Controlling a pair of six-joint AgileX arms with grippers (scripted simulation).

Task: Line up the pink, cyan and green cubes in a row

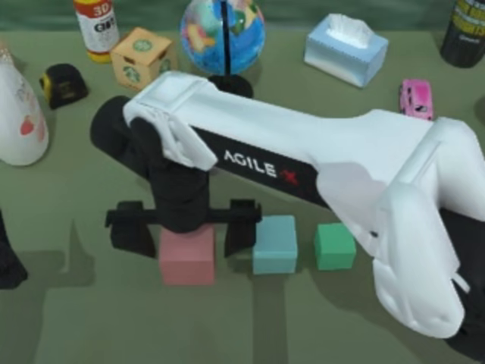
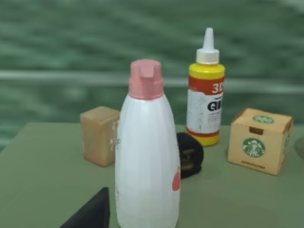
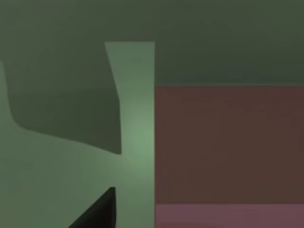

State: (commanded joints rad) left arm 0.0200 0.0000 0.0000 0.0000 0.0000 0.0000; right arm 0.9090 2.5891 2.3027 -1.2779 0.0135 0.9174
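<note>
R end effector [image 1: 183,227] fingers spread wide, straddling pink cube [image 1: 187,256]; cyan cube [image 1: 275,244], green cube [image 1: 335,246] in row beside. Tissue box [image 1: 345,50] holds tissues.

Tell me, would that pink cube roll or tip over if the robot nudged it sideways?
Probably neither. The pink cube sits flat on the table and is as wide as tall, so it should slide. Its flat matte faces look stiff and easy to grip. The right gripper straddles it, fingers open.
</note>
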